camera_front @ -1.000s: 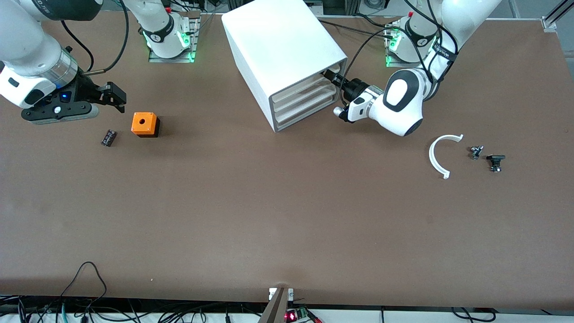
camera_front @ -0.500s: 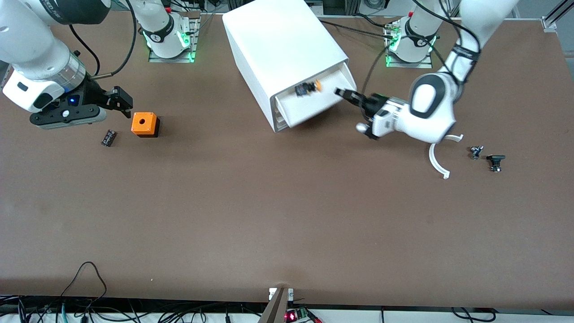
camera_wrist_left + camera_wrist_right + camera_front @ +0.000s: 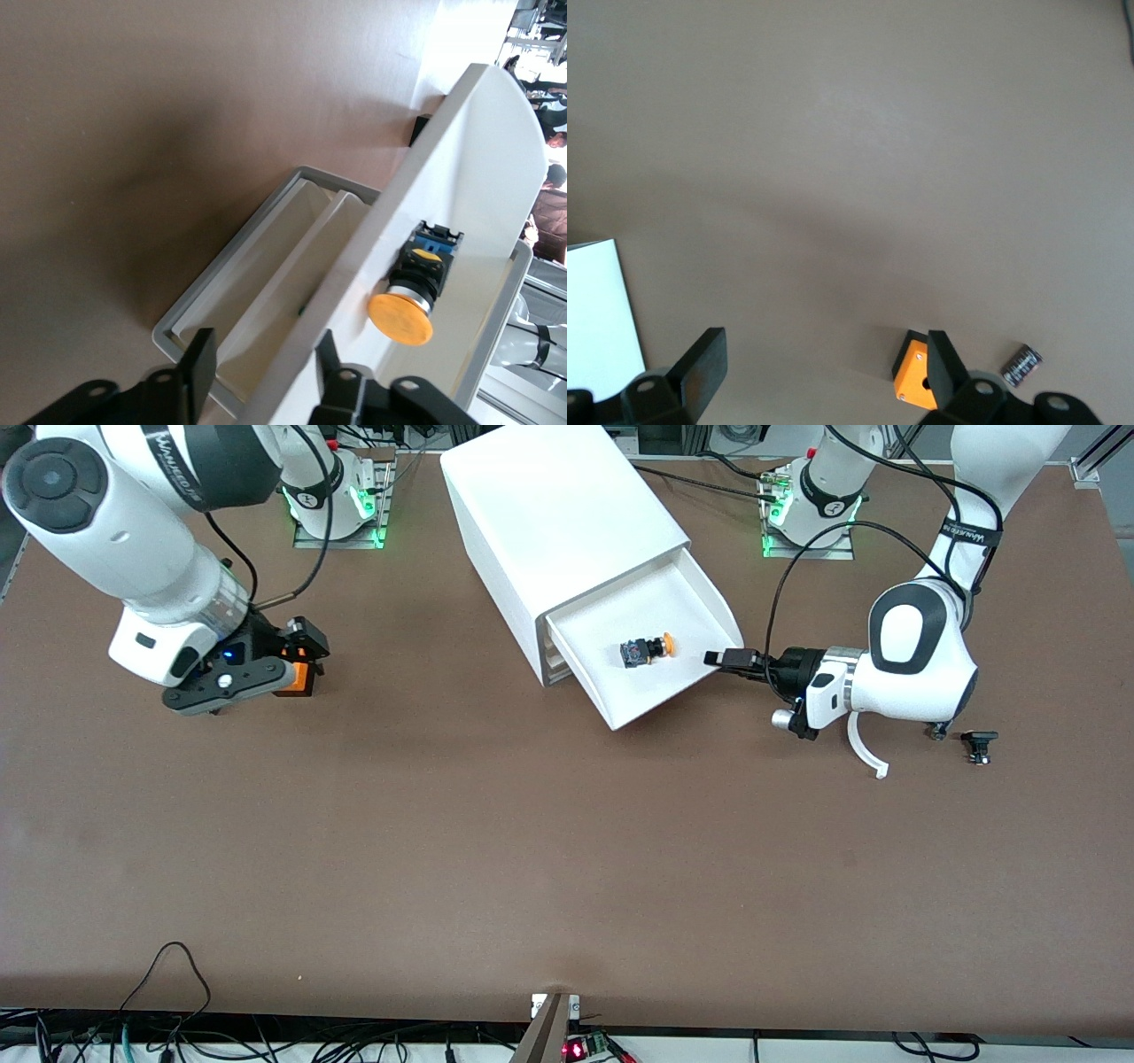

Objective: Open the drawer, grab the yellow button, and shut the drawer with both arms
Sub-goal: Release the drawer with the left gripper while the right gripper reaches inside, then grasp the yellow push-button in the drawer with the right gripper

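Left pincer (image 3: 719, 659): level with the drawer (image 3: 700, 615), at the corner of its front wall toward the left arm's end of the desk (image 3: 567, 850). Fingers narrowly parted with that front wall passing between them in the left wrist view; whether the pads press it cannot be told.

Right pincer (image 3: 306, 645): fingers spread wide, holding nothing, up over the orange cube (image 3: 301, 677) toward the right arm's end of the desk, well apart from the cabinet (image 3: 549, 514).

Drawer: topmost of three, drawn far out of the cabinet, its tray exposed.

Button (image 3: 647, 650): lying on its side on the tray floor, orange cap pointing toward the left pincer, near the middle of the floor, clear of the wall at which that pincer stands.

Step in hand, as judged: opening looks done; taking the button comes next. That calls for one pincer to come over the open tray, descend with fingers set across the small dark body, and close without striking the tray walls. The right pincer is free but has the cabinet's width to cross.

Other items: white curved piece (image 3: 864, 748) and small black parts (image 3: 977, 744) on the desk beneath and beside the left arm's wrist, none in the route to the tray. Lower two drawers shut.
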Controlling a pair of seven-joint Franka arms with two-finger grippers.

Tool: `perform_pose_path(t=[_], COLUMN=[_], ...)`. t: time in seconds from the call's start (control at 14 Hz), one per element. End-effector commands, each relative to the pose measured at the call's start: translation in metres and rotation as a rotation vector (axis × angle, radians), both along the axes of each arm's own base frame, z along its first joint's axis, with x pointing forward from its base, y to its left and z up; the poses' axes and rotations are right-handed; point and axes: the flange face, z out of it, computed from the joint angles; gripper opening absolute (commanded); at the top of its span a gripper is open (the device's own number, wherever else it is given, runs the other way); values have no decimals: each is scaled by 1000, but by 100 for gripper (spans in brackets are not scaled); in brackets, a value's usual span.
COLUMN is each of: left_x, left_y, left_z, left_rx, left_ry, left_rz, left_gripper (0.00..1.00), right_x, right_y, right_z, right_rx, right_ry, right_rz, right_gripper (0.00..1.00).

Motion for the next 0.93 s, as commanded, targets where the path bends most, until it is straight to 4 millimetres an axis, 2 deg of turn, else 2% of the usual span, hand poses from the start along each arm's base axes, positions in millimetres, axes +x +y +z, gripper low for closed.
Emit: perform_pose_path(t=[0.0, 0.07, 0.21, 0.29, 0.43, 0.5, 0.57, 0.71, 0.86], left_x=[28, 42, 74, 77, 78, 73, 67, 57, 46], left_y=[16, 45, 61, 69, 107, 127, 137, 145, 146], left_z=[37, 54, 104, 119, 152, 172, 197, 243, 286], left_rx=[75, 127, 165, 209, 261, 323, 385, 567, 735], left_ry=[-107, -161, -298, -356, -416, -440, -456, -446, -402], left_rz=[-8, 3, 41, 51, 94, 80, 41, 6, -11], left_gripper=[100, 100, 100, 100, 100, 100, 100, 100, 100], right_x=[-9, -16, -34, -47, -67, -71, -69, -68, -71], right_y=[66, 96, 159, 190, 243, 266, 285, 320, 352], right_z=[4, 3, 13, 15, 8, 0, -11, -39, -58], right_rx=[36, 46, 73, 81, 106, 131, 156, 194, 222], right_ry=[-16, -26, -49, -55, -88, -117, -144, -166, -195], right_rz=[143, 195, 303, 358, 494, 578, 651, 784, 879], right_gripper=[100, 100, 100, 100, 100, 100, 100, 100, 100])
